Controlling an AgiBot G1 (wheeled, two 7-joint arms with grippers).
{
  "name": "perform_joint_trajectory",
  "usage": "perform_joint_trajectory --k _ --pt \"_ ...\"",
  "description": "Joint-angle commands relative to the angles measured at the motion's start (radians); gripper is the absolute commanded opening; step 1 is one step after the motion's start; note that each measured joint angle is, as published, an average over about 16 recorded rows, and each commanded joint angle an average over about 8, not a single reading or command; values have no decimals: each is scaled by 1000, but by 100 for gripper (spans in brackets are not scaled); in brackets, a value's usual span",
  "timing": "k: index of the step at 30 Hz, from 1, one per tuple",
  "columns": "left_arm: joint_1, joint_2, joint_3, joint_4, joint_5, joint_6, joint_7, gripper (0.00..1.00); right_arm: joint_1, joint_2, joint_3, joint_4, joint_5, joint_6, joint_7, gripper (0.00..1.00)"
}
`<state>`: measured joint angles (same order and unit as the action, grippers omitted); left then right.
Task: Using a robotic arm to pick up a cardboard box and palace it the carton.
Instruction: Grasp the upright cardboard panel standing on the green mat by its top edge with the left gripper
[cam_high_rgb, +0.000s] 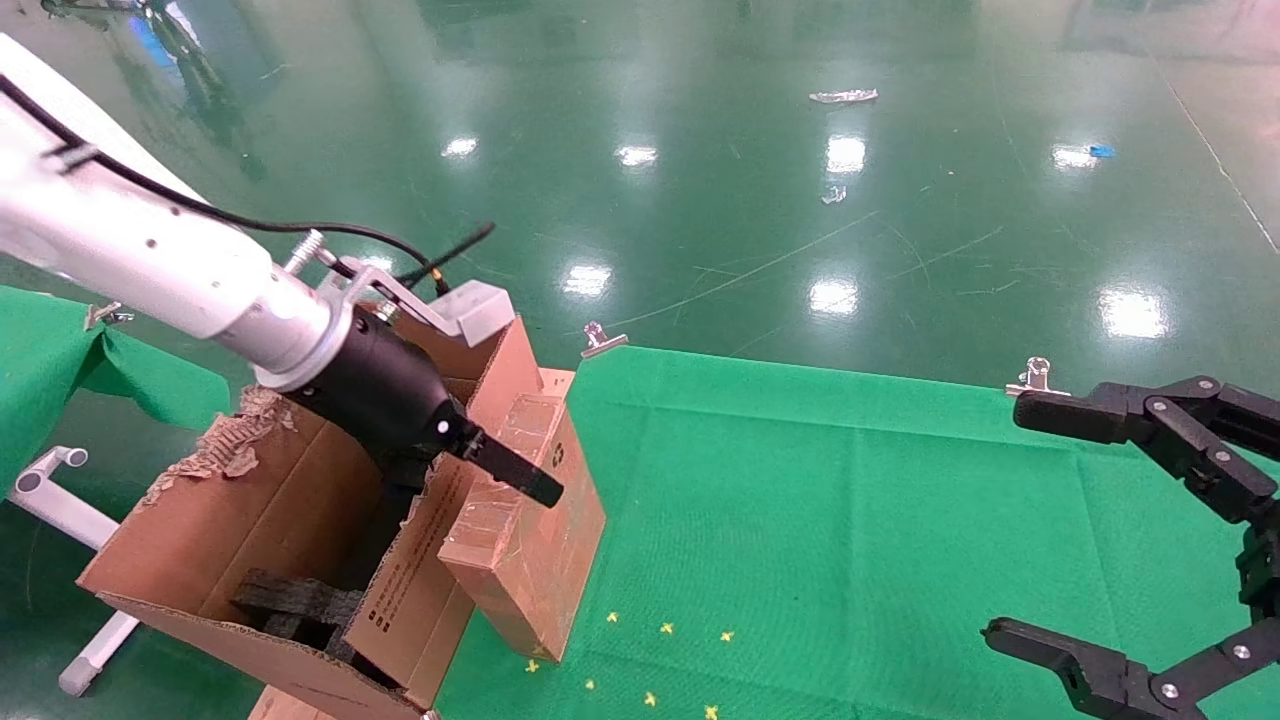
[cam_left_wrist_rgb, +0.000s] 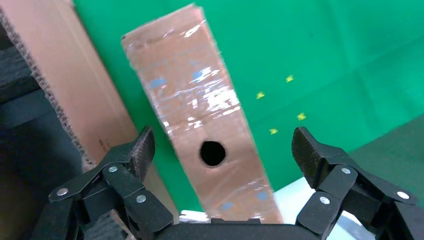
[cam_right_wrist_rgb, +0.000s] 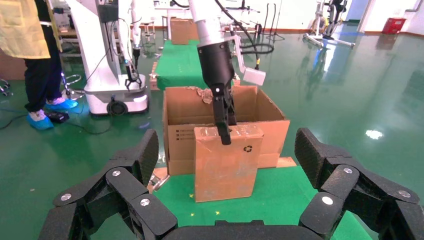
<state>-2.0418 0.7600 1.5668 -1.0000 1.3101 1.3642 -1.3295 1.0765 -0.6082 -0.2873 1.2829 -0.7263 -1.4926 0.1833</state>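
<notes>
The robotic arm is seen reaching in from 10 o'clock of the head view, and the left gripper is held over the upper end of the cardboard box. In the left wrist view its claw is spread wide: the black fingers are set on either side of the box and no contact with it can be made out. The box is stood on one narrow edge on the green cloth, at about 7 o'clock of the head view, and is set slightly apart from a long flap of the carton, which lies at 9 o'clock of it. Shiny clear tape is wrapped over the box, and a small black recycling mark is shown near its top. The carton is open, with a torn edge on its far flap and black foam pieces seen inside. Small yellow marks are scattered on the cloth at 4 o'clock of the box. The right gripper is parked at 4 o'clock of the head view, well apart from the box, with its claw spread and nothing held.
</notes>
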Motion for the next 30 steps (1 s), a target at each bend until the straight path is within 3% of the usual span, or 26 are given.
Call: perform_joint_trajectory --k 1,2,4,9,11,13,30 --pt "-1 5 8 -23 21 -7 -17 100 0 0 0 0 0 0 0 99" --pt "0 5 13 -34 31 -10 -29 99 0 0 0 0 0 0 0 96" --pt "2 5 20 -53 46 -18 -52 87 0 0 0 0 0 0 0 78" --pt "17 -4 28 -97 66 -46 -83 28 0 0 -1 0 0 0 0 17" --pt "21 -8 30 -111 72 -57 -86 9 0 0 -1 0 1 0 0 2" --pt "24 -11 31 -122 80 -66 -88 0 0 0 -1 0 1 0 0 0" --pt "56 -21 37 -144 96 -109 -68 0 0 1 -2 0 1 1 -1 0"
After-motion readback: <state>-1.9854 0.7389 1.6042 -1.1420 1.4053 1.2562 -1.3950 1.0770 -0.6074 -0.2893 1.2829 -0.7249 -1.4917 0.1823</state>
